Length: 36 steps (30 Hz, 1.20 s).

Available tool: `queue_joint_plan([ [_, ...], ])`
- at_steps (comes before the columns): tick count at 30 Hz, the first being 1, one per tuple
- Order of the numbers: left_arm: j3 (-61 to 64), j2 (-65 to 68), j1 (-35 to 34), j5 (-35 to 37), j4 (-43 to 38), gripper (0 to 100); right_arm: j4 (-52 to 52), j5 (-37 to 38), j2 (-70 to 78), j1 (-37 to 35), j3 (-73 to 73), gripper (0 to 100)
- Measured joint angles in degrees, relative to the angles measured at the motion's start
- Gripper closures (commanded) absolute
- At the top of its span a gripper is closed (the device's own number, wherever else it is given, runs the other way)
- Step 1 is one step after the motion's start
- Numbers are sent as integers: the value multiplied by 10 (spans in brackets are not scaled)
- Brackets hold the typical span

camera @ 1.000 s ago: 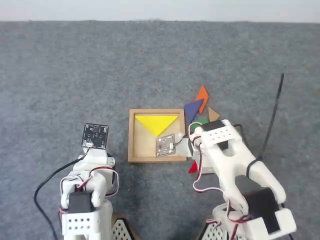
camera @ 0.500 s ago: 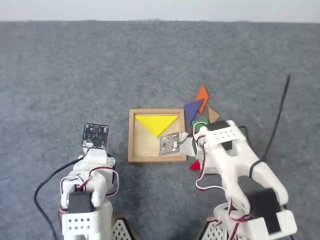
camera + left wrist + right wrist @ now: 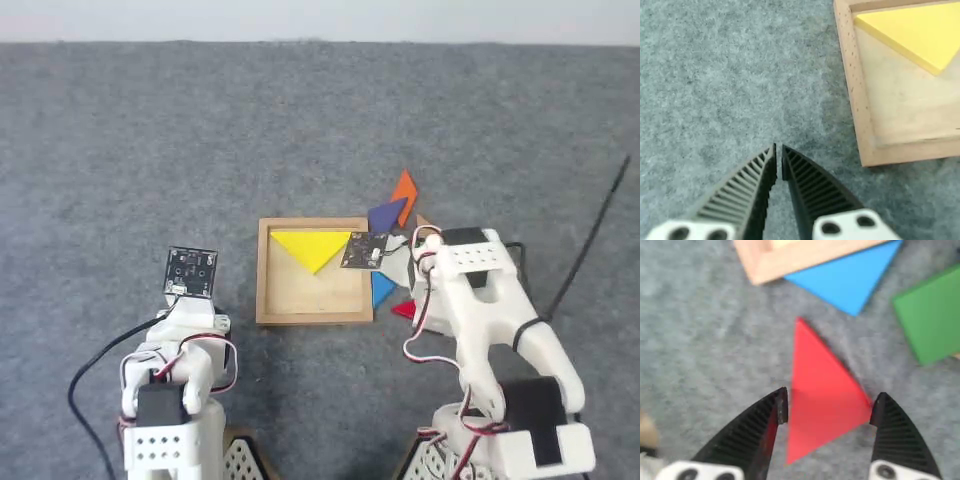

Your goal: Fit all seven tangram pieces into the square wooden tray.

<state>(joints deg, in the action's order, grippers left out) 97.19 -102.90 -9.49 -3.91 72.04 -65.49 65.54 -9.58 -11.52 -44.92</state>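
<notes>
Compared with one second ago, the right arm [image 3: 478, 300] has swung from above the lower right corner of the tray [image 3: 262, 272] to the outside of its right wall, at the centre right of the high view. A blue triangle that it covered is now uncovered. The left arm [image 3: 175, 380] has not moved.

The right gripper [image 3: 829, 407] is wide open, and its two fingers stand on both sides of the red triangle, not touching it as far as I can see. I judge it is placed so in order to close on this piece next. The left gripper [image 3: 779, 150] is closed on nothing and hangs over the grey carpet [image 3: 150, 130], just beside the tray's left wall, probably only waiting.

Inside the tray lies one yellow triangle [image 3: 312, 246] against the upper wall; the rest of the floor is bare wood. The blue triangle lies against the tray's right wall and a green square [image 3: 935, 320] is near the red triangle, so both could be pushed. An orange piece [image 3: 404, 188] and a dark blue piece [image 3: 385, 216] wait at the tray's upper right.
</notes>
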Motion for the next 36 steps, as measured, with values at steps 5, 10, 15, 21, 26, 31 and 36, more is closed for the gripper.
queue_joint_plan([
  [5, 0, 0, 0, 0, 0, 979, -34, 1, -10, -11, 4, 731],
  [10, 0, 0, 0, 0, 0, 979, -35, -18, -9, 15, 4, 643],
  [15, 0, 0, 0, 0, 0, 979, -20, -27, 37, 41, 4, 594],
  [21, 0, 0, 0, 0, 0, 979, 10, -29, 90, 25, 9, 706],
  [26, 0, 0, 0, 0, 0, 979, 20, -33, 101, 26, 33, 767],
  [31, 0, 0, 0, 0, 0, 979, 25, -33, 93, 39, 36, 767],
  [36, 0, 0, 0, 0, 0, 979, 25, -56, 61, 37, 25, 767],
])
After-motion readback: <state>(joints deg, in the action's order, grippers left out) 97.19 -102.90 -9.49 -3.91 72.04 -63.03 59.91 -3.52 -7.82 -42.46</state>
